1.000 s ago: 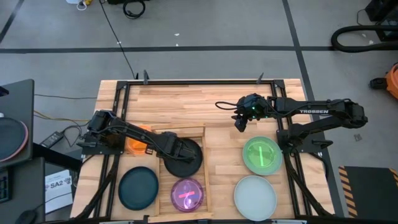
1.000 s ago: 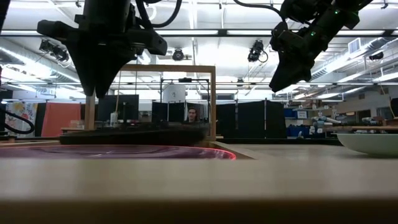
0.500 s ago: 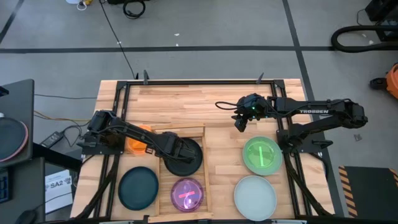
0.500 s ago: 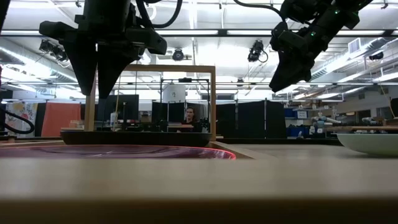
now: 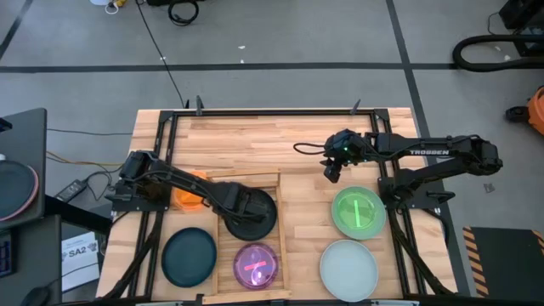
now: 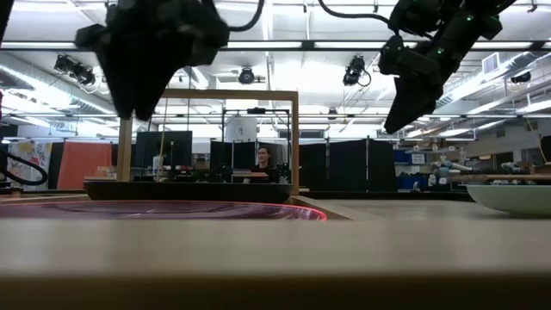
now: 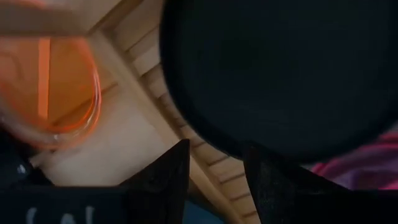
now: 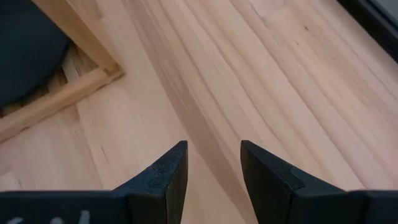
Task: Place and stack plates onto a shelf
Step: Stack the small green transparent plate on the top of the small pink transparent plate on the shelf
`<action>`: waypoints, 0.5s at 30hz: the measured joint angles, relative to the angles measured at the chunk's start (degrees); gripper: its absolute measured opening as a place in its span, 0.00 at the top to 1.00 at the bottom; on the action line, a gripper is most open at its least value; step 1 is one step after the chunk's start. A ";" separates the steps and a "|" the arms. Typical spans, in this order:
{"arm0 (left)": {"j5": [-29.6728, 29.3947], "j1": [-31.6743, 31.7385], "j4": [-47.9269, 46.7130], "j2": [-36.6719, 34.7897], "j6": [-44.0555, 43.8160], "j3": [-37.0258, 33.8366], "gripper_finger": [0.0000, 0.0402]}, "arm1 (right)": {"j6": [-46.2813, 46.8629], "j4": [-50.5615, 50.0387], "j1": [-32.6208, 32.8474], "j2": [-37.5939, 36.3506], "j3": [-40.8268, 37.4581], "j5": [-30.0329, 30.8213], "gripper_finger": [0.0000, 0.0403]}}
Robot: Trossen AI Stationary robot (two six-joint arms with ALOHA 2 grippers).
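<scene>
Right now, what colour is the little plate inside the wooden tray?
Purple, see-through; the high view shows it best.

Six plates show from above, namely one orange plate [image 5: 187, 194], one black plate [image 5: 255, 214], one purple plate [image 5: 255, 265], one dark teal plate [image 5: 189, 257], one green plate [image 5: 358, 212] and one pale plate [image 5: 348, 268], plus one shelf [image 5: 280, 219].

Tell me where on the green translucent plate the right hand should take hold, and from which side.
Grip the green plate by its thin raised rim, on the edge facing the table's far side. The right hand hovers open just beyond that edge, so it is probably the shortest approach. The plate lies flat on the tabletop, so one finger likely has to go over the rim, the other outside it.
</scene>
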 joint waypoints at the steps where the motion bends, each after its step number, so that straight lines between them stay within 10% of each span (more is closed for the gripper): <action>1: 0.01 0.06 -0.06 0.00 1.95 0.78 0.61 | 0.00 -0.30 0.00 -0.04 0.00 -0.22 0.62; 15: -0.03 0.93 -3.91 -0.02 44.90 19.90 0.61 | 2.40 -0.46 1.10 -5.78 0.00 -10.04 0.62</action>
